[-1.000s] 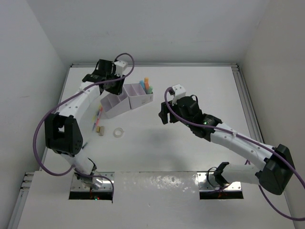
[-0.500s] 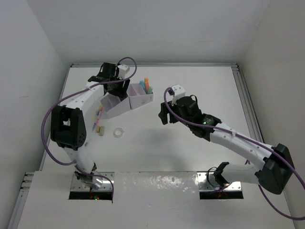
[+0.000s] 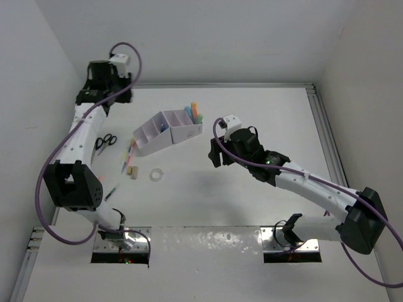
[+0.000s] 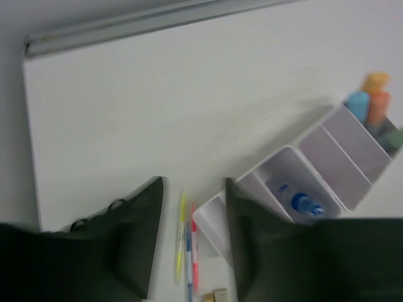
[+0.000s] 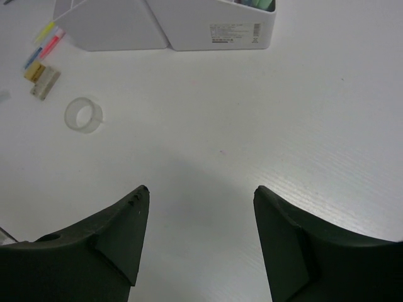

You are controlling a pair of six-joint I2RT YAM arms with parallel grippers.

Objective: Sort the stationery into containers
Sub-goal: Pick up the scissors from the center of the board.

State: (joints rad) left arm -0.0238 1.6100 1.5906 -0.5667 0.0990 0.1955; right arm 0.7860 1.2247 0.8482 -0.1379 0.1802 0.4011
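Retreat from the left arm! A second ago the left gripper (image 4: 194,184) hung right over the organiser (image 3: 186,133); now it has swung out to the table's far corner, around 10 o'clock from the middle. Its fingers stand apart with nothing between them, so the pincer is open and empty. Look inside the organiser from the left wrist view: the blue-capped bottle (image 4: 301,202) lies in one of the middle compartments. My read is that this is a fresh drop, one item banked.

The coloured capsules (image 3: 195,112) stand in the end compartment at the organiser's 2 o'clock.

Plenty is left on the table, though. The scissors (image 3: 104,141) lie at 9 o'clock of the organiser, well apart from it. The pens (image 3: 130,151) rest just beside its 8 o'clock corner, with two small tan blocks (image 3: 132,171) near their lower ends. The tape ring (image 3: 157,174) sits at 6 o'clock, alone on the white surface.

The right gripper (image 5: 200,192) hovers at 3 o'clock of the organiser, barely moved in the last second, jaws spread wide and holding nothing. The tape ring shows at 10 o'clock in its wrist view, so that looks like its likeliest pick. The left arm seems best placed for the scissors.
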